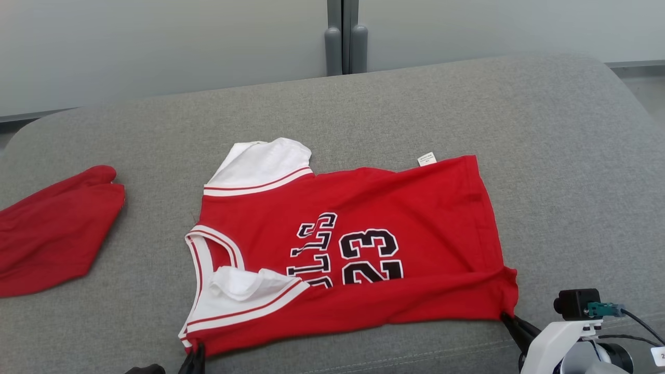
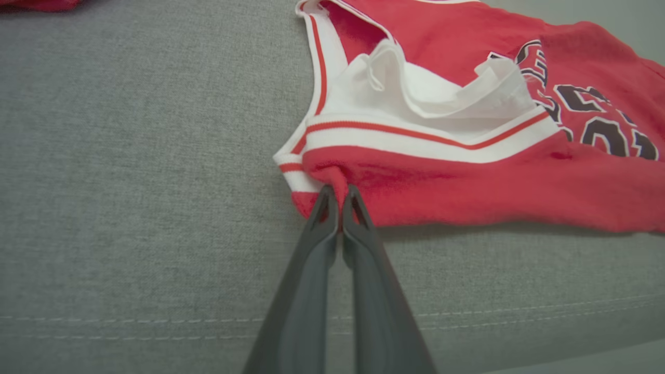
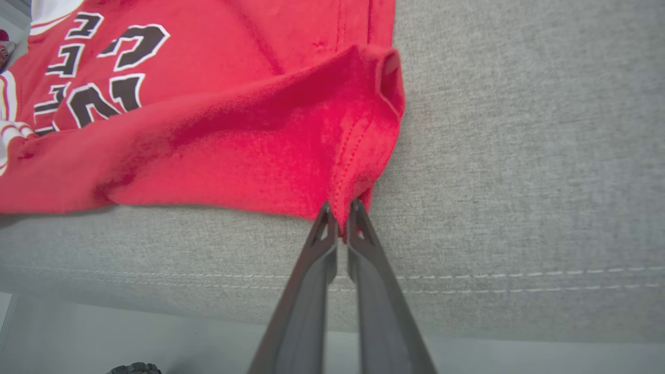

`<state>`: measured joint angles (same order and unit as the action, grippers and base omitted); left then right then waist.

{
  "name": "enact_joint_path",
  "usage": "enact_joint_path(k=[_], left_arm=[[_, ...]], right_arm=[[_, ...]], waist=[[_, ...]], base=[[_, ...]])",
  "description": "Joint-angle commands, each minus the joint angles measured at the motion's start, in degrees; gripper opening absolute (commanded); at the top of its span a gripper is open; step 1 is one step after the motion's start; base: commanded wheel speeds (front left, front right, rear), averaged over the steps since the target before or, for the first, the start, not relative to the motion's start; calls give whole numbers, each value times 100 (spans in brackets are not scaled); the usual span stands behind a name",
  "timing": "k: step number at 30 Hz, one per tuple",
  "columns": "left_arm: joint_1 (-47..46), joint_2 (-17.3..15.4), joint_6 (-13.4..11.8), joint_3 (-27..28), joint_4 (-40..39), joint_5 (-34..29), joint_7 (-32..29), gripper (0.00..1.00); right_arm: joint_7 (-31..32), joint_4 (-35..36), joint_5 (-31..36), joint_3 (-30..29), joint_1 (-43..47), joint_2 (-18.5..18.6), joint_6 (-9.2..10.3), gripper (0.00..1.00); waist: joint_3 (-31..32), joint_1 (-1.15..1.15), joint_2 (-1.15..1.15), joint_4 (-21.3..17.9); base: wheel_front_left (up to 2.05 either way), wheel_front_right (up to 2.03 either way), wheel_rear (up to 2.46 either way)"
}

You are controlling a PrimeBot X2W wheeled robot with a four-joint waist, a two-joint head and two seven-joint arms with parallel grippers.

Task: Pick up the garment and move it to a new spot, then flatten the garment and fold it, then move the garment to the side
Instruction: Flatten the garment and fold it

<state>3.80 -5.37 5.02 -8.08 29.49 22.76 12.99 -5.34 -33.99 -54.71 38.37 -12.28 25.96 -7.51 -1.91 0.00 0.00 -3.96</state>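
red jersey [image 1: 353, 244] spread across grey cushion [image 1: 545, 130], near edge folded over the numbers. left gripper [image 2: 340, 195] clamped on its shoulder corner, right gripper [image 3: 340, 210] clamped on its hem corner, both pinches plain in wrist views. in head view, white tag [image 1: 426, 159] at far hem, another red cloth [image 1: 52, 228] well left.

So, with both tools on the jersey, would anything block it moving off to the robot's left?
Yes: a second red garment lies at the far left of the cushion, apart from the jersey. Toward the right, nothing visible blocks it. The left tool and right tool are shut on its near edge.
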Motion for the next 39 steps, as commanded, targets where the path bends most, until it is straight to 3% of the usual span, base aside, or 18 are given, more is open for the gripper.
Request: enact_joint_path(k=[1, 11, 20, 21, 22, 23, 31, 39], left_arm=[[115, -88, -27, 19, -68, 57, -25, 0], [349, -178, -98, -32, -613, 103, -271, 0], [244, -156, -109, -87, -428, 155, -247, 0], [225, -156, -133, -82, -403, 139, -211, 0], [211, -156, -166, -76, -385, 113, -169, 41], [201, -154, -185, -72, -367, 93, -139, 99], [147, -153, -246, 7, -293, 110, 57, 100], [101, -167, -313, 305, -721, -47, 211, 100]], right_arm=[[13, -7, 46, -29, 89, 39, 4, 0], [242, 271, -12, -205, 233, 101, 3, 0], [456, 312, 120, -363, 309, 59, 4, 0], [392, 297, 162, -403, 303, 55, 4, 4], [353, 282, 200, -428, 297, 42, 4, 49], [310, 272, 240, -459, 291, 26, 4, 100], [52, 329, 384, -720, 289, 23, 3, 100], [-405, 610, 596, -1022, 239, 62, 3, 100]], waist=[[-2, 0, 0, 6], [-84, 0, 0, 83], [-149, 0, 0, 71], [-147, 0, 0, 70], [-145, 0, 0, 68], [-141, 0, 0, 65], [-106, 0, 0, 67], [-72, 0, 0, 85]], base=[[0, 0, 0], [0, 0, 0], [0, 0, 0], [0, 0, 0], [0, 0, 0], [0, 0, 0], [0, 0, 0], [0, 0, 0]])
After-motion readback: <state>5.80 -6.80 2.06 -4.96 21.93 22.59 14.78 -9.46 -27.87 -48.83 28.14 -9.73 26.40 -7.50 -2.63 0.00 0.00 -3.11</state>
